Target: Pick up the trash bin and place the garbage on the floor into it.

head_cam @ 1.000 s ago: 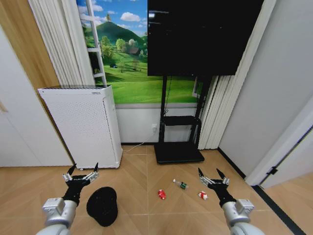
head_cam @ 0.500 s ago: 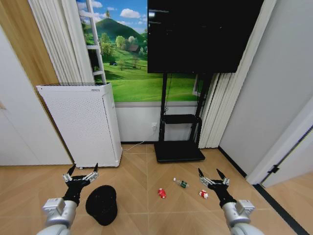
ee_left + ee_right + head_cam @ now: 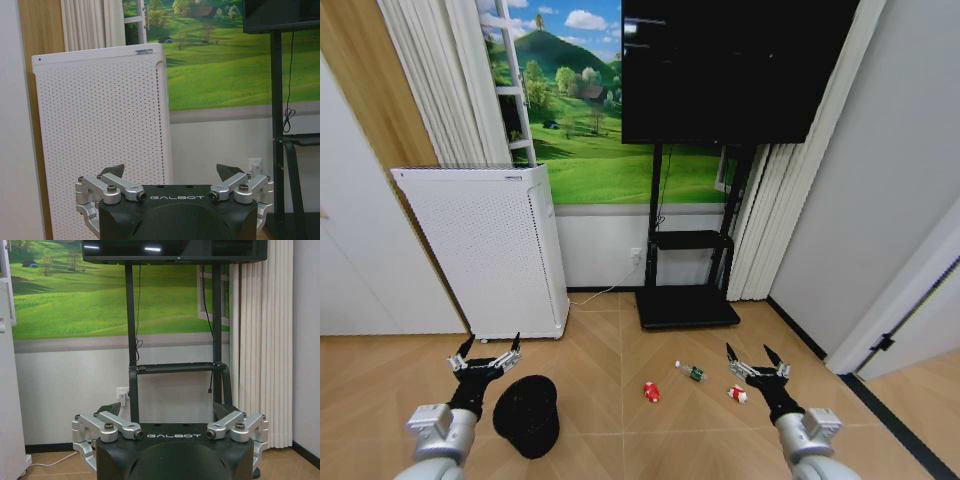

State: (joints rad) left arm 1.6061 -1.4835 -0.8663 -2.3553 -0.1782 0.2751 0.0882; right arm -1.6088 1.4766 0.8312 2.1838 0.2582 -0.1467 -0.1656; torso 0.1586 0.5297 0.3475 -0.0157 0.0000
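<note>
The robot faced a wall bearing a green landscape mural (image 3: 590, 150), with a large black screen (image 3: 730, 70) on a black stand (image 3: 688, 300) before it and a tall white perforated appliance (image 3: 485, 250) standing to the left.

The left gripper (image 3: 484, 357) hung low at the left of the head view, held above the floor (image 3: 610, 440) with its fingers spread wide and nothing between them. In the left wrist view the same gripper (image 3: 171, 175) pointed at the white appliance (image 3: 100, 135), its two dark fingertips (image 3: 114, 170) well apart.

The trash bin (image 3: 528, 414) (a small round black mesh basket) stood on the parquet just to the right of the left gripper and a little nearer the robot, apart from the fingers as far as the head view showed.

The right gripper (image 3: 757, 358) hung at the right of the head view, likewise wide open and empty. In the right wrist view it (image 3: 167, 412) faced the black stand (image 3: 132, 340) and the pleated white curtain (image 3: 260, 340), with the lower edge of the screen (image 3: 175, 250) above.

The garbage lay on the floor between the two grippers and slightly beyond them: a red can (image 3: 650, 392) nearest the middle, a tiny clear bottle with a green label (image 3: 690, 373) lying on its side farther back, and a red-and-white packet (image 3: 737, 394) just beside the right gripper's fingers, seemingly under them from the camera's angle (whether they touched could not be told). The three pieces were apart from one another and well apart from the bin.
</note>
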